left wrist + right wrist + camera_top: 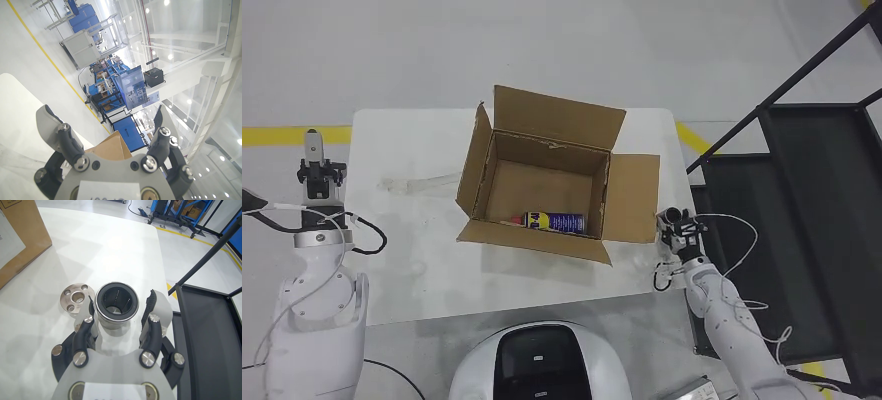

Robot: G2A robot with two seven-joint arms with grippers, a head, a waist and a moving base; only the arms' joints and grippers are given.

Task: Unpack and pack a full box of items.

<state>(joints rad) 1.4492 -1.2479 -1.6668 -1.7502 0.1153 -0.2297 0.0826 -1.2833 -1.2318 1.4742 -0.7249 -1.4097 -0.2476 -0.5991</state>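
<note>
Unpack step judged in hand. Bearing stood on tabletop near box, right jaws spread around it. Left jaws spread, empty. Spray can left in box, to be fetched next.

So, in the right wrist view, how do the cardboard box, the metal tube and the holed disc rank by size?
1. cardboard box, though cut off at the edge.
2. metal tube.
3. holed disc, slightly smaller; the tube's top stands nearer the camera, so this gap is unsure.
</note>
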